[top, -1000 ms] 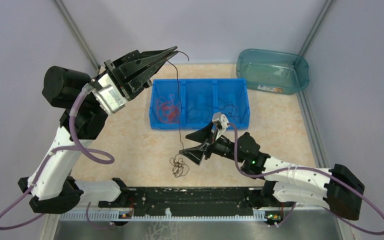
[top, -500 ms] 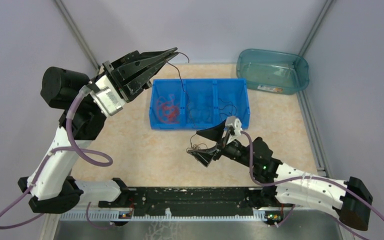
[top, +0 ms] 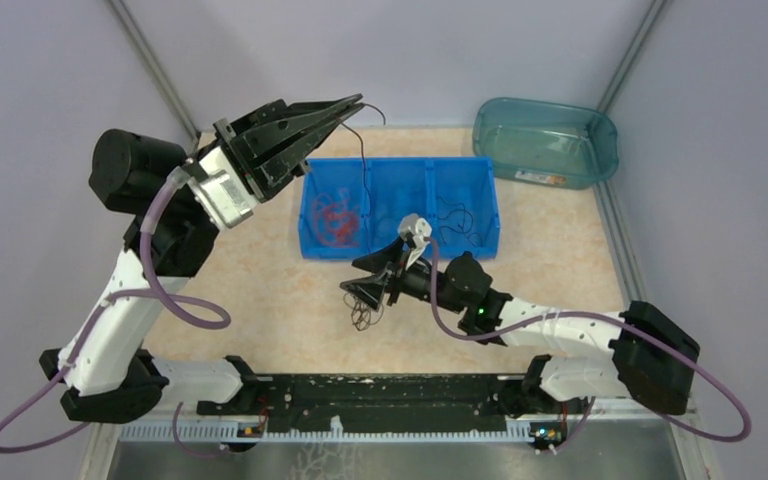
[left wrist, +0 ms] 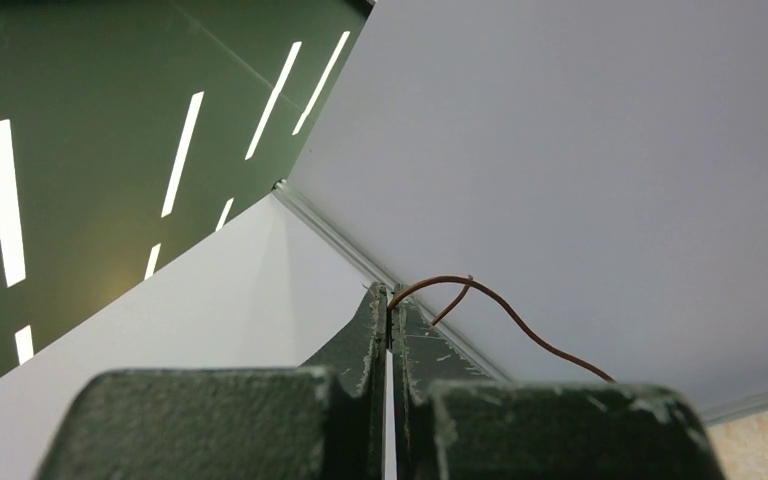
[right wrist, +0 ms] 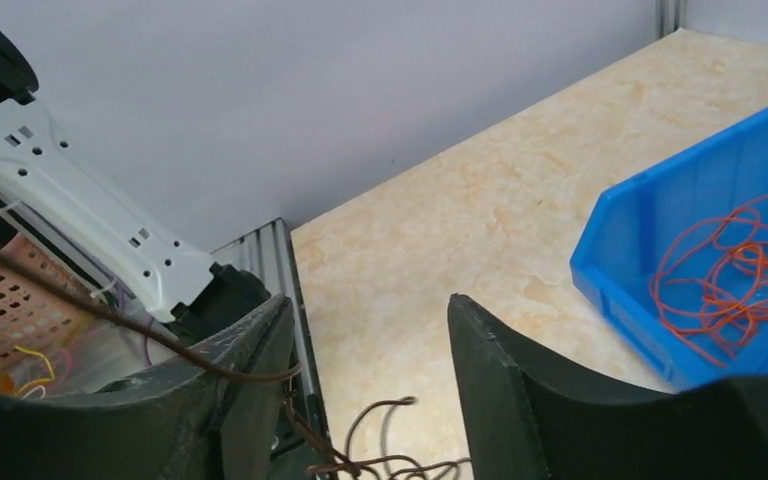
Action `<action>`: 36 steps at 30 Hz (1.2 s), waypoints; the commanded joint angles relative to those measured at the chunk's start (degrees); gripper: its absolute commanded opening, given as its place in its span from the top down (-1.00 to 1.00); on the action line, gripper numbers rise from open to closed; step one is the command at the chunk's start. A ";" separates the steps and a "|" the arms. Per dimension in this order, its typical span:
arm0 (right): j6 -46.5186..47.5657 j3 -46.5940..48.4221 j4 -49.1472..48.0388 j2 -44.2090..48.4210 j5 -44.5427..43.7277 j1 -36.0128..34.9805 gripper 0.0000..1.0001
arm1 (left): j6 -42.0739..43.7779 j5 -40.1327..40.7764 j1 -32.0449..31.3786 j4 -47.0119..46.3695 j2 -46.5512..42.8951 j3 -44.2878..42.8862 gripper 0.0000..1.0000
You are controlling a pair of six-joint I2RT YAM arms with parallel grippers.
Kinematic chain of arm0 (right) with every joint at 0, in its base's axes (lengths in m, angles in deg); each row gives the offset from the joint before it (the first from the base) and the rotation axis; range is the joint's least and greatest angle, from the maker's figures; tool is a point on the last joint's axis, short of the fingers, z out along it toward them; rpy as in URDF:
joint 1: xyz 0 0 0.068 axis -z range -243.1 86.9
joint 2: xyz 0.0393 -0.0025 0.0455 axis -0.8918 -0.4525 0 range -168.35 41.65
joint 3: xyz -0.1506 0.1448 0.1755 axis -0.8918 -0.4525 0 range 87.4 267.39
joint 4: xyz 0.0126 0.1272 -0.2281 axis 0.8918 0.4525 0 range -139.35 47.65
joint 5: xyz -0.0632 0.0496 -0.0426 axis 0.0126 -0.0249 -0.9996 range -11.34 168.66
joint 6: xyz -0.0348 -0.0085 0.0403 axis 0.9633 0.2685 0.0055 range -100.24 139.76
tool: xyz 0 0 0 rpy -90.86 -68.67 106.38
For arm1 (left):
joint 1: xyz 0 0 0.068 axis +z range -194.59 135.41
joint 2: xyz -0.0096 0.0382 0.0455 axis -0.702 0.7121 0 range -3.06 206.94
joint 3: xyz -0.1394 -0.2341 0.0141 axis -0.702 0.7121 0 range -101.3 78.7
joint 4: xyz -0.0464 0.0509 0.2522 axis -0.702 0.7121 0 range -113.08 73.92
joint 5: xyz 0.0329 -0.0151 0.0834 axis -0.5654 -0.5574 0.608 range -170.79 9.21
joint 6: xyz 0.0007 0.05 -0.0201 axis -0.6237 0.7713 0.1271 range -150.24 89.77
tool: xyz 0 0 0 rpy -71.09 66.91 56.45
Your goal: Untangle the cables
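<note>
My left gripper (top: 356,101) is raised at the back left and shut on the end of a thin dark brown cable (top: 364,185). The left wrist view shows that cable (left wrist: 505,307) pinched at the tips of the left gripper (left wrist: 392,300). The cable hangs down past the blue bin to a small tangle (top: 362,315) in the air above the table. My right gripper (top: 370,286) is open just above the tangle. In the right wrist view the right gripper (right wrist: 370,335) has the cable (right wrist: 160,346) draped over its left finger (right wrist: 252,365), with the tangle (right wrist: 385,462) below.
A blue bin (top: 400,251) with three compartments holds orange-red wires (top: 335,215) on the left, bluish wires in the middle and black wires (top: 455,213) on the right. A teal tub (top: 545,141) stands at the back right. The black rail (top: 380,395) runs along the near edge.
My right gripper has swung left from in front of the bin's right part to in front of its middle. The tangle moved with it. The left gripper has barely moved.
</note>
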 commanded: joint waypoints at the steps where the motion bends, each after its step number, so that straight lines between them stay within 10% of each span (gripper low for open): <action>1: -3.52 -0.55 -10.56 -3.01 1.04 -0.58 -0.11 | 0.02 -0.69 -0.32 -1.99 0.12 -2.70 1.00; 36: -13.77 -20.10 -41.94 -33.87 -6.38 -2.13 0.27 | 14.41 3.20 -0.42 -15.07 6.54 -24.35 1.00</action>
